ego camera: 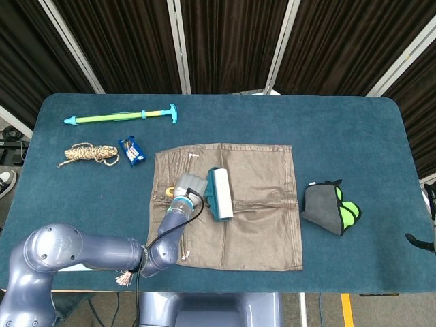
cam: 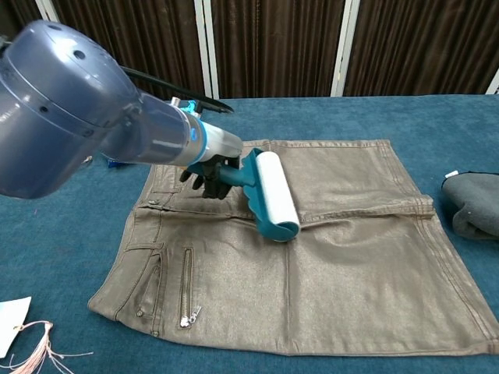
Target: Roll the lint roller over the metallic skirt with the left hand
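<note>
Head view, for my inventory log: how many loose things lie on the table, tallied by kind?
Clothing, the metallic skirt: 1
Cleaning tools, the lint roller held by the left hand: 1
Green and teal pump toy: 1
Coiled rope: 1
Blue snack packet: 1
Grey and green pouch: 1
White tag with tassel: 1
Total: 7

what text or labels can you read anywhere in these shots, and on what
None can be read.
Blue snack packet: has white print, too small and blurred to make out.
Lint roller, metallic skirt, white tag: no lettering visible.
</note>
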Motion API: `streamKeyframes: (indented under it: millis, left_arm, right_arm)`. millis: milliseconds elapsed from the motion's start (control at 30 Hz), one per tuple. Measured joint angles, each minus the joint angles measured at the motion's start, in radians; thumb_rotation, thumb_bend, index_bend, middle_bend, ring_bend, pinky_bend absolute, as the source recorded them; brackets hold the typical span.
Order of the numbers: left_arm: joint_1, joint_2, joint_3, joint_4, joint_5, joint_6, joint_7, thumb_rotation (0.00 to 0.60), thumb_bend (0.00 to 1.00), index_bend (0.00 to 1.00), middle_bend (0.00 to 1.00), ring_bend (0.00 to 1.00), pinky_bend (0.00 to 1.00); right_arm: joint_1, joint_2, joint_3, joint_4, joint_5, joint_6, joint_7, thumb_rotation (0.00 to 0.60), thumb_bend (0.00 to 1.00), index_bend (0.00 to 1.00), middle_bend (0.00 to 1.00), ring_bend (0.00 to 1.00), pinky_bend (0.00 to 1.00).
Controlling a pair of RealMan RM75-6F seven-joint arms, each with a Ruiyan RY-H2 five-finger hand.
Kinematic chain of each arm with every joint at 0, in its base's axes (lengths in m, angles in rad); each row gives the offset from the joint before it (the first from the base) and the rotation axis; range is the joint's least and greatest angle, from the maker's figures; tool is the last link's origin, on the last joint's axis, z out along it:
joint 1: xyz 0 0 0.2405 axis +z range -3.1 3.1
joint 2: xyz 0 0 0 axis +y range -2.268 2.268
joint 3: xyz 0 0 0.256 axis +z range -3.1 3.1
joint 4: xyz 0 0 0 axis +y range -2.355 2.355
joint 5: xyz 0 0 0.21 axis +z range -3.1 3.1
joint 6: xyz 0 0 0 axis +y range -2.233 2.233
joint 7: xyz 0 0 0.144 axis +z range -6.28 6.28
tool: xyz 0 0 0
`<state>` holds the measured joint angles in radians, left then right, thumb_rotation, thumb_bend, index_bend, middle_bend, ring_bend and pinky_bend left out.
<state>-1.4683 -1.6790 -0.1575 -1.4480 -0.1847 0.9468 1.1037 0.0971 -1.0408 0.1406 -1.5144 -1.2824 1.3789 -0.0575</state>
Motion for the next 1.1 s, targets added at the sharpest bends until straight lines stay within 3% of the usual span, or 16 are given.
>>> streamKeyframes:
  millis: [400, 733, 1100]
  left_arm:
    - [0.077, 0.141, 0.069, -0.1, -0.017, 0.005, 0.027, 0.6, 1.0, 0.86, 0.65, 0.57, 0.61]
    - [0.132, 0.247, 0.148, -0.191, 0.024, 0.001, 0.029, 0.6, 1.0, 0.86, 0.65, 0.57, 0.61]
    - [0.2, 0.344, 0.198, -0.255, 0.097, -0.02, -0.031, 0.6, 1.0, 0.86, 0.65, 0.57, 0.61]
  right_arm:
    - [-0.002, -0.003, -0.003, -0.012, -0.009, 0.012, -0.022, 0.6, 0.0, 0.0, 0.0, 0.0, 0.0]
    - [0.003, -0.011, -0.007, -0.018, -0.016, 0.011, -0.046, 0.6, 0.0, 0.0, 0.0, 0.0, 0.0]
    - [-0.001, -0.01, -0.013, -0.032, -0.035, 0.027, -0.054, 0.6, 0.0, 0.0, 0.0, 0.0, 0.0]
